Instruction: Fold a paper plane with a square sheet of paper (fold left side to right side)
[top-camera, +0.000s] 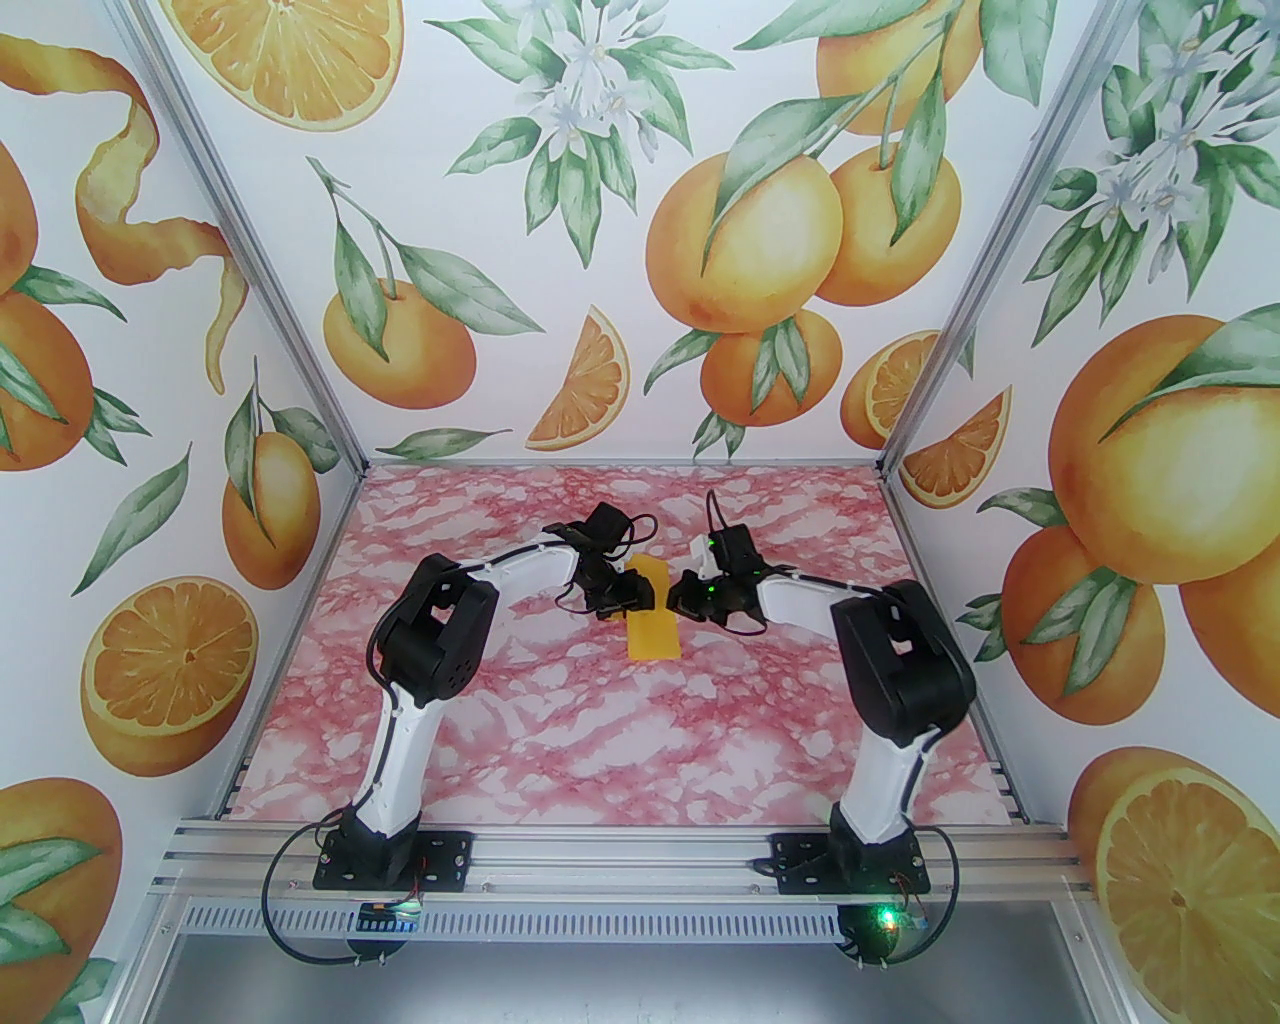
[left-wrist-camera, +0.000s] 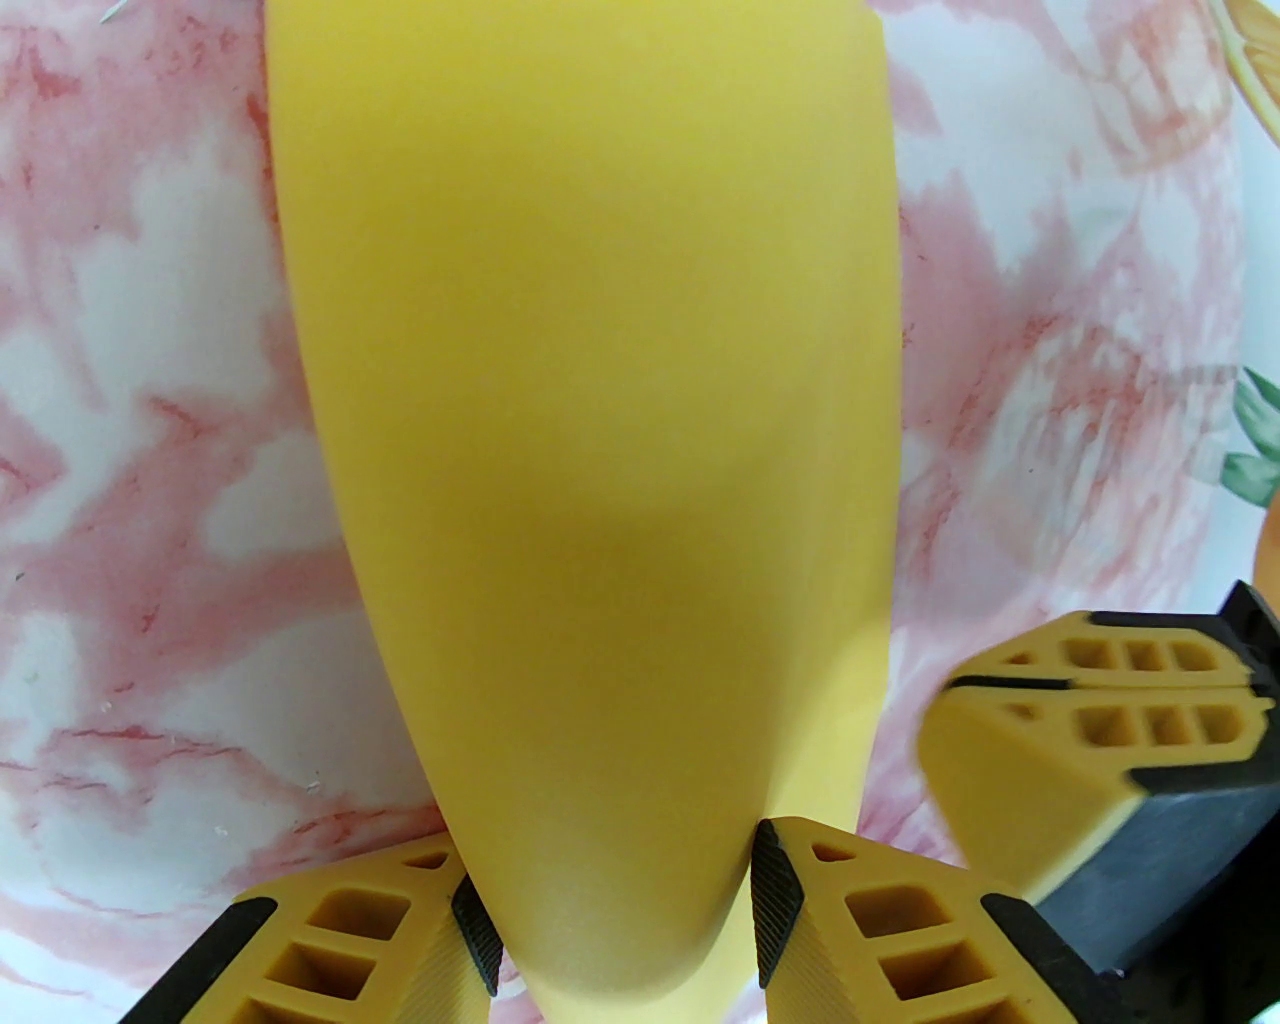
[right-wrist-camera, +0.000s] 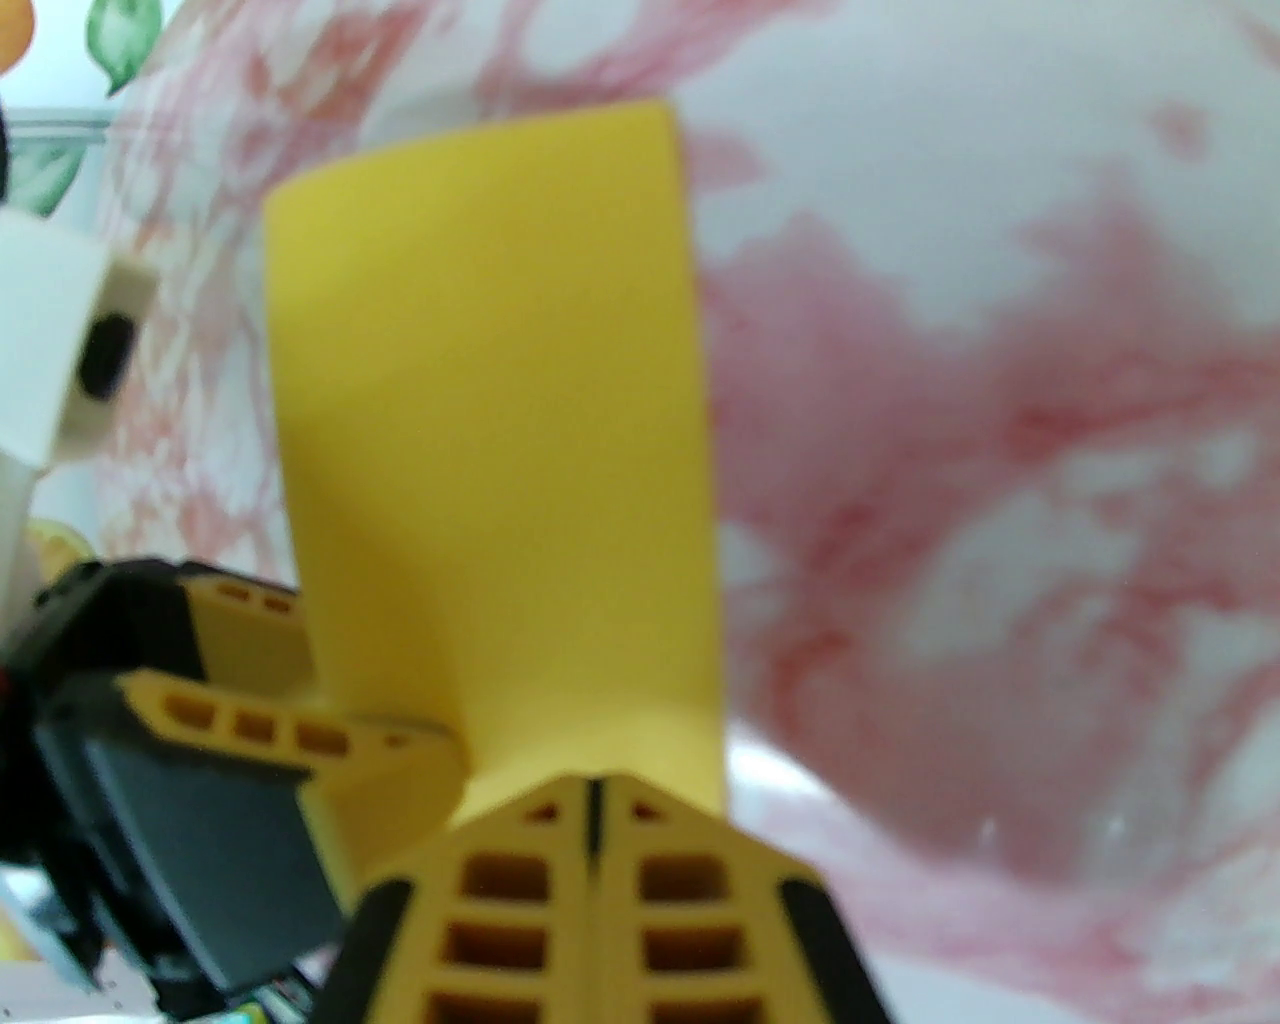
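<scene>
The square sheet of paper (top-camera: 655, 640) is yellow-orange and lies as a narrow strip in the middle of the table. In the left wrist view the paper (left-wrist-camera: 600, 400) narrows and bulges upward between my left gripper's (left-wrist-camera: 620, 920) fingers. The jaws stand partway apart and both pads touch the sheet. My left gripper (top-camera: 628, 592) sits over the strip's far half. My right gripper (right-wrist-camera: 595, 790) is shut, its tips at the paper's (right-wrist-camera: 490, 450) right edge; I cannot tell whether they touch it. In the left wrist view the right gripper (left-wrist-camera: 940, 700) stands just beside the edge.
The table (top-camera: 600, 740) is pink marble-patterned, with walls printed with oranges on three sides and an aluminium rail (top-camera: 620, 850) at the near edge. Both arms reach inward and their grippers nearly meet over the paper.
</scene>
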